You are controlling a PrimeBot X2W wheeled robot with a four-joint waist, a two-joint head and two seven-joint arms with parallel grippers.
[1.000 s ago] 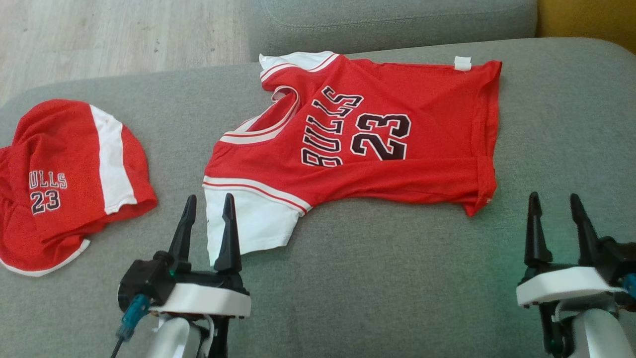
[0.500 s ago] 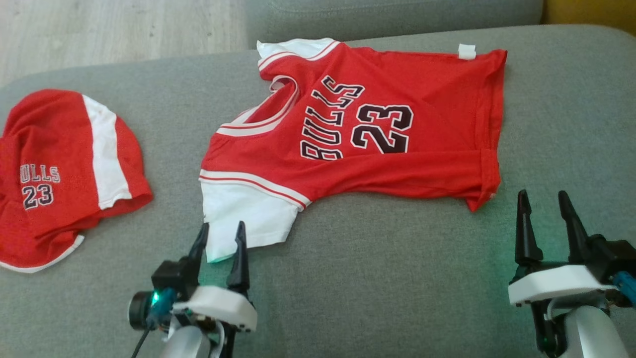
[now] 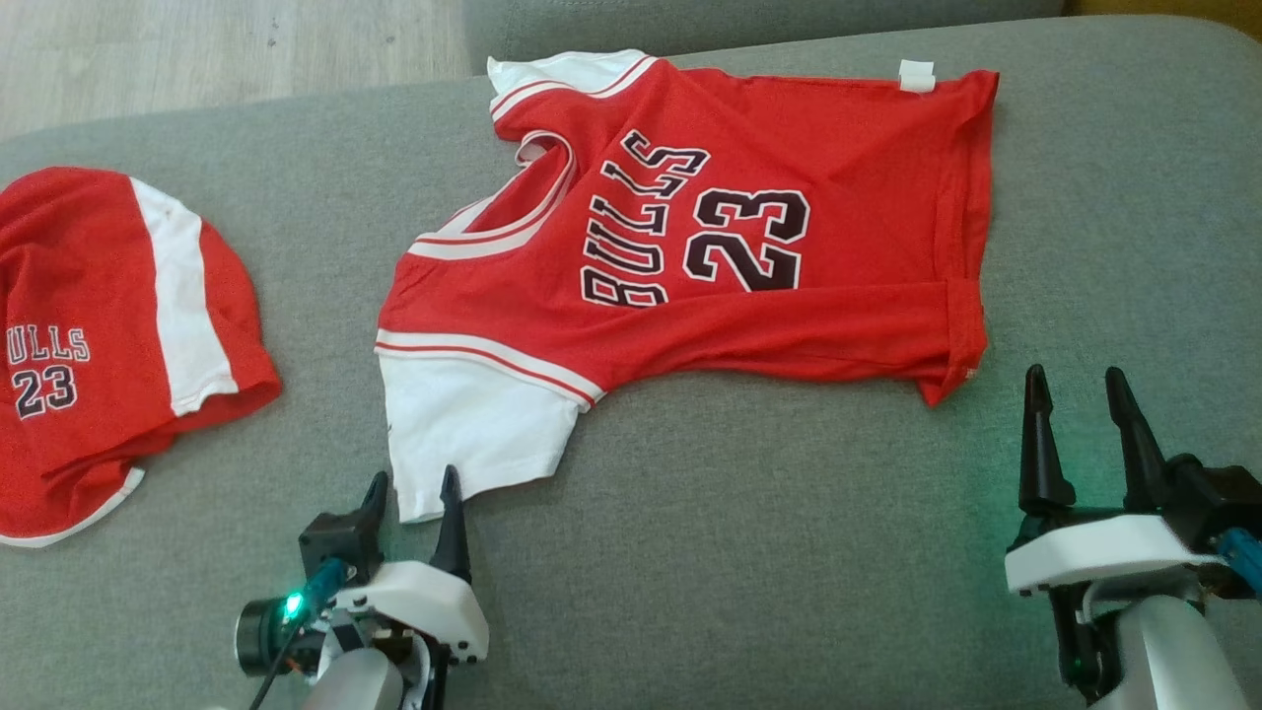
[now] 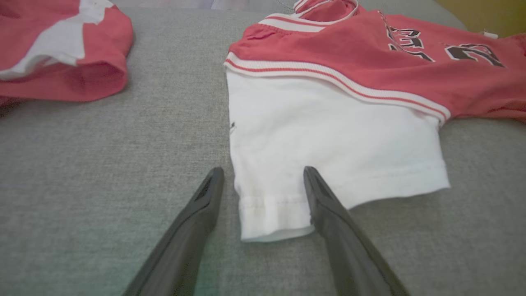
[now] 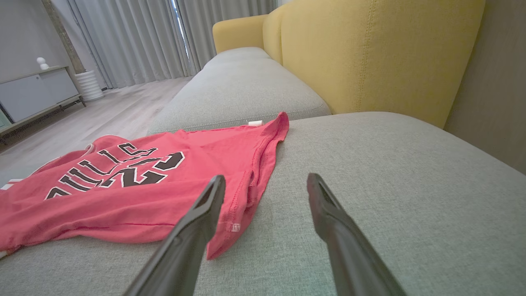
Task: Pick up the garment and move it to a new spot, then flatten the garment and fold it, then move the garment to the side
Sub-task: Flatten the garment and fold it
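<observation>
Left gripper is hanging with fingers apart astride a corner of the white sleeve of the Bulls jersey, which is lying toward the sofa seat's far edge. I'm planning a low pinch through both layers. Right gripper, apart too, is hovering near the hem corner.

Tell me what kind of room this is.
Probably a living room, in a home or a mock-up of one: a grey sofa seat with yellow back cushions, floor-length curtains, and a low sideboard on a wood floor.
</observation>
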